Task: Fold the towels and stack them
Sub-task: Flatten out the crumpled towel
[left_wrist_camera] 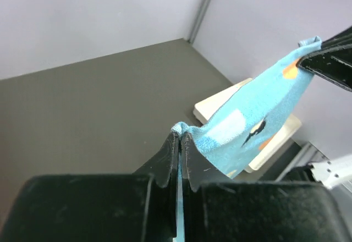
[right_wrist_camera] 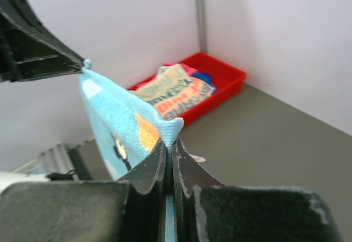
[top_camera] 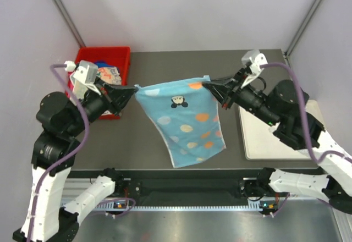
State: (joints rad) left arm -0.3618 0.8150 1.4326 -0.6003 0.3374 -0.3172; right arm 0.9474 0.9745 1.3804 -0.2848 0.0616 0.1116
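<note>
Seemingly both claws (top_camera: 134, 88) (top_camera: 207, 84) tight on towel (top_camera: 187, 122)

Bright, even light from overhead fills the top view, so the table (top_camera: 148, 154) carries only faint, soft-edged shadows, while the metal strip (top_camera: 181, 225) along the near edge shows a pale sheen. In the wrist views the left gripper (left_wrist_camera: 180, 137) and right gripper (right_wrist_camera: 171, 143) are dark and blurred close to the lens. The towel (right_wrist_camera: 118, 115) is sharper, and the far red bin (right_wrist_camera: 225, 85) is slightly soft.
</note>
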